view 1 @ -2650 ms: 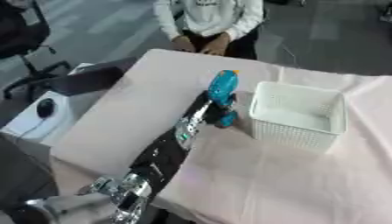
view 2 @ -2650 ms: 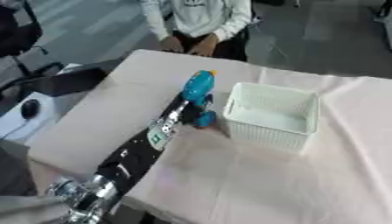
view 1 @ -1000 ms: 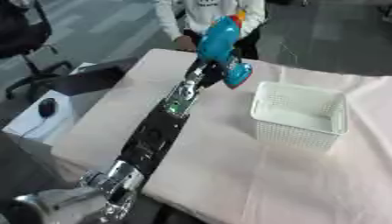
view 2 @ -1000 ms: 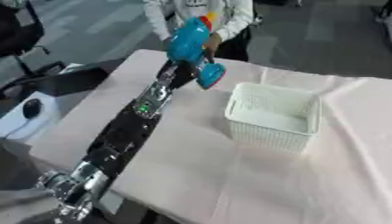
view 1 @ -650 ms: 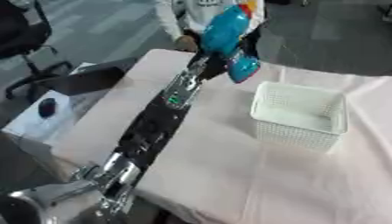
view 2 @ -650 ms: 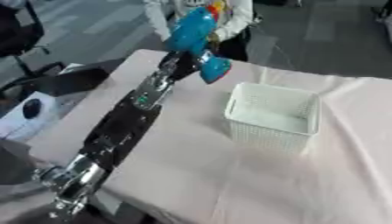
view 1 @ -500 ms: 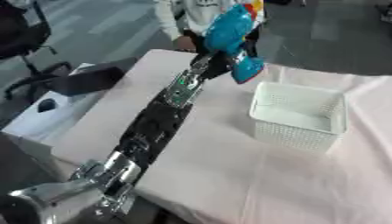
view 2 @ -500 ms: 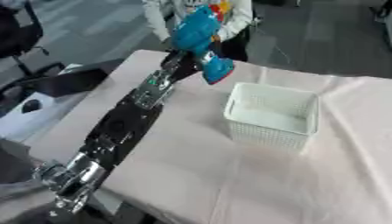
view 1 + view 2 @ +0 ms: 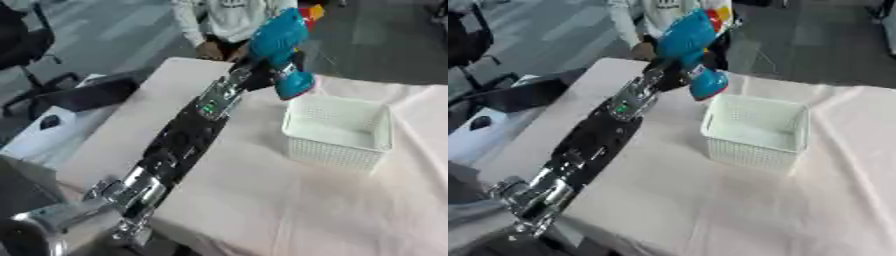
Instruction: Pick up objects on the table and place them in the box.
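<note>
My left hand [image 9: 259, 73] is shut on a teal toy drill [image 9: 280, 48] and holds it up in the air. The drill hangs just left of and above the white mesh box's [image 9: 339, 132] near-left corner, its base pointing down toward the rim. My long black left arm stretches from the lower left up across the table. The box stands on the pink tablecloth at the right and looks empty inside. My right hand shows in neither view.
A person sits at the far edge of the table [image 9: 262, 200], behind the raised drill. A black chair [image 9: 26, 45] and a dark case on a white surface [image 9: 87, 95] stand off the table's left side.
My left hand lifted the teal drill off the table beside the box, raised it high, then carried it slightly right and down toward the box's corner.
</note>
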Motion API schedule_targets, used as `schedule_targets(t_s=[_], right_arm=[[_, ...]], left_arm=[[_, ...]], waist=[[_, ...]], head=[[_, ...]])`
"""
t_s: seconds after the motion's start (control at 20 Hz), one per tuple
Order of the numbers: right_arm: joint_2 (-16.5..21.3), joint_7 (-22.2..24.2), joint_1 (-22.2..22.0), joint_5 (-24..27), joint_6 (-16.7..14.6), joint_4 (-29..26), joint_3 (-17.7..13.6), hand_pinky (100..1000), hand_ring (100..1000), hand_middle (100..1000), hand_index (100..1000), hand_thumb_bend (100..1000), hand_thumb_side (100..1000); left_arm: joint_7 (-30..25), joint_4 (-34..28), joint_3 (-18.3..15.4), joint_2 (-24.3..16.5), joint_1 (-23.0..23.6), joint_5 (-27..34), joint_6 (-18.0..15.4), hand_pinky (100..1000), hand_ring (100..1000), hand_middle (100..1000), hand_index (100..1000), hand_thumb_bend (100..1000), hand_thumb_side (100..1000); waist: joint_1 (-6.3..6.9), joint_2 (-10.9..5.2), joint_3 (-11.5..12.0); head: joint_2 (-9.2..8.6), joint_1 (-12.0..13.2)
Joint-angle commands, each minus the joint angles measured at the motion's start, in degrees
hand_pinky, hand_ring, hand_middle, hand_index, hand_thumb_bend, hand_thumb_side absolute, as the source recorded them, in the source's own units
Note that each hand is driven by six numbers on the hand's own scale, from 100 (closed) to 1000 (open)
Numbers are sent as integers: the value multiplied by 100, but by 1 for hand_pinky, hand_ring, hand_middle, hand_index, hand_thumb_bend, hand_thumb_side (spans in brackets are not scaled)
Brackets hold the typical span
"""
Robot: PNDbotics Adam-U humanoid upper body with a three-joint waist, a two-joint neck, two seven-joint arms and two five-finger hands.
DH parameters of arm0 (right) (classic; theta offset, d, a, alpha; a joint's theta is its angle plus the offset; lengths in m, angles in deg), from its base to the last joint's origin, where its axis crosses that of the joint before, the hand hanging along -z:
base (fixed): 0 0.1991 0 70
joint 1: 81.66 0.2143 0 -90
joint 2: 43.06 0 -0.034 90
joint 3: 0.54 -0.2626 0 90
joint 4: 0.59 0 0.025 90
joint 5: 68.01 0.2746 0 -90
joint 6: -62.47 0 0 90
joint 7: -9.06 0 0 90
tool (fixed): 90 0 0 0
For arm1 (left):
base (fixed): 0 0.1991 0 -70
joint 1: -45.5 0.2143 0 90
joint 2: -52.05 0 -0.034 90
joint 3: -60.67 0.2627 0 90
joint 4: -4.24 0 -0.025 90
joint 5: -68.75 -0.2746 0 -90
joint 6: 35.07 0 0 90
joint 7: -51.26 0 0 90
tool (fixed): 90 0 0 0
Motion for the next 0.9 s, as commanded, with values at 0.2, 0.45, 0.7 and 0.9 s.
schedule_targets(t_s=[0.2, 0.45, 0.7, 0.9], right_arm=[[-15, -8, 157, 31, 5, -68, 15, 293, 100, 111, 491, 100, 1000], [-44, 2, 187, 45, 7, -68, 28, 293, 100, 111, 491, 100, 1000], [-67, 9, 216, 57, 5, -68, 35, 293, 100, 113, 491, 100, 1000], [-81, 20, 230, 67, 6, -68, 45, 293, 100, 113, 491, 100, 1000]], left_arm=[[-119, 93, 68, -31, -218, -111, -157, 100, 100, 100, 328, 100, 673], [-127, 292, 100, 57, -296, -286, -335, 100, 100, 100, 330, 100, 676], [-24, 424, 103, 86, -345, -629, -582, 100, 100, 100, 347, 100, 705], [132, 559, 115, 131, -379, -959, -829, 100, 100, 100, 358, 100, 719]], waist=[[-11, -68, -37], [-8, -54, -77], [3, -33, -110], [6, -26, -131]], head=[[-54, 64], [-73, 63], [-80, 49], [-97, 53]])
